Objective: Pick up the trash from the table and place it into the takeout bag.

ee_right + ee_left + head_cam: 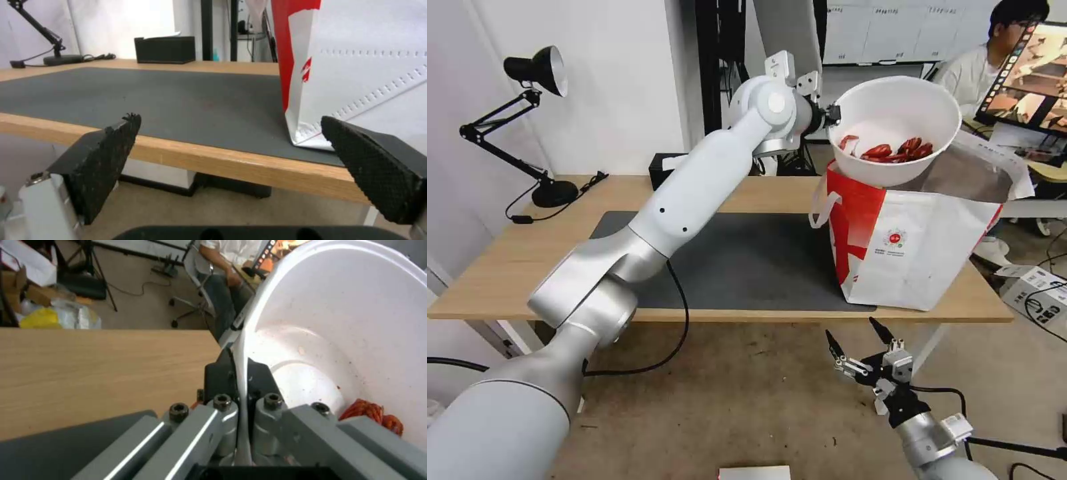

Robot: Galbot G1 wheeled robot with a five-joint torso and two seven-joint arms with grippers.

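My left gripper is shut on the rim of the white round bowl, holding it tilted above the open mouth of the takeout bag. Red crayfish shells lie in the bowl's low side. In the left wrist view the bowl's rim runs between the two pads, and shells show inside. The bag stands on the right end of the table, partly on the dark grey mat. My right gripper hangs open below the table's front edge, with nothing between its fingers.
A black desk lamp stands at the table's far left, its cable trailing across the wood. A black tissue box sits at the back edge. A cardboard box lies on the floor to the right. A person sits behind the bag.
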